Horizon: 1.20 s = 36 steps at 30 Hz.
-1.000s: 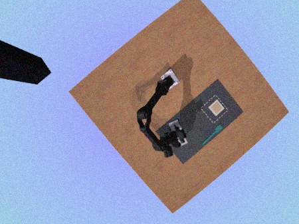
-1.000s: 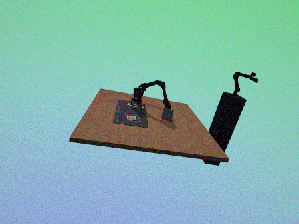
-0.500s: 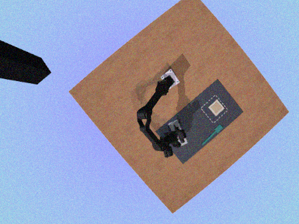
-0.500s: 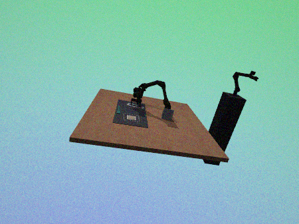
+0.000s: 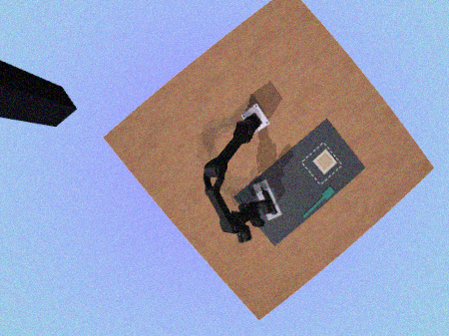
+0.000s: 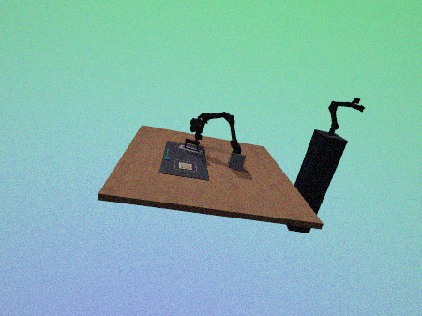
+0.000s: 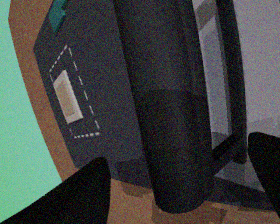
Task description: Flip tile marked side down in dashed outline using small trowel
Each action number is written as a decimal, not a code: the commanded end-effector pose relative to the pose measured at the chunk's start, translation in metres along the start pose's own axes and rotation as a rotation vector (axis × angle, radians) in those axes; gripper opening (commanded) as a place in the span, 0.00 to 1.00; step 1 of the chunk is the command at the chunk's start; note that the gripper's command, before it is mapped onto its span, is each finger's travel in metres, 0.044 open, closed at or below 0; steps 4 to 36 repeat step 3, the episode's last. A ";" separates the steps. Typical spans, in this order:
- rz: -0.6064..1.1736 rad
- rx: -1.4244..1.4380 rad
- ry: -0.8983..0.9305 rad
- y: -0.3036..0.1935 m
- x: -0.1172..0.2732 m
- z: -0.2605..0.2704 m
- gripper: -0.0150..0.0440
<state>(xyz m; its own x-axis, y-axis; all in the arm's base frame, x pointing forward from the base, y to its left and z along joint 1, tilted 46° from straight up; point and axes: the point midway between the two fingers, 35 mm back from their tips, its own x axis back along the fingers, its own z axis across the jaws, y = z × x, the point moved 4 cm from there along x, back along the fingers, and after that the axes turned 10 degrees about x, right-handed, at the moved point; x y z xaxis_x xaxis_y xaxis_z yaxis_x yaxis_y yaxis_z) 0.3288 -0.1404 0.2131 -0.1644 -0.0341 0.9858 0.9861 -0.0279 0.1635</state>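
Observation:
The tile (image 5: 325,162) (image 6: 185,166) (image 7: 66,97) lies flat inside the dashed outline (image 5: 323,144) (image 7: 99,133) on the dark mat (image 5: 289,226) (image 7: 112,90). Its upper face shows a beige centre with a pale border; whether that is the marked side I cannot tell. The trowel (image 5: 275,215) (image 6: 191,141) (image 7: 165,100), a pale plate with a raised black handle, appears to rest plate down on the mat's other end, away from the tile. My gripper (image 5: 266,207) (image 6: 198,139) (image 7: 179,156) is open, its fingers apart on both sides of the handle. The handle hides part of the plate.
A teal long-handled tool (image 5: 328,193) (image 6: 167,155) (image 7: 57,15) lies near the mat's long edge, between the trowel and the tile. The arm's base (image 5: 259,119) (image 6: 236,160) stands on the wooden table (image 5: 299,42) (image 6: 127,180). A dark pillar (image 6: 321,171) stands beyond the table.

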 end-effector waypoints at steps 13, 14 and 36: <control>0.004 0.001 0.005 -0.012 0.020 0.035 0.76; 0.004 0.001 0.005 -0.012 0.020 0.035 0.76; 0.004 0.001 0.005 -0.012 0.020 0.035 0.76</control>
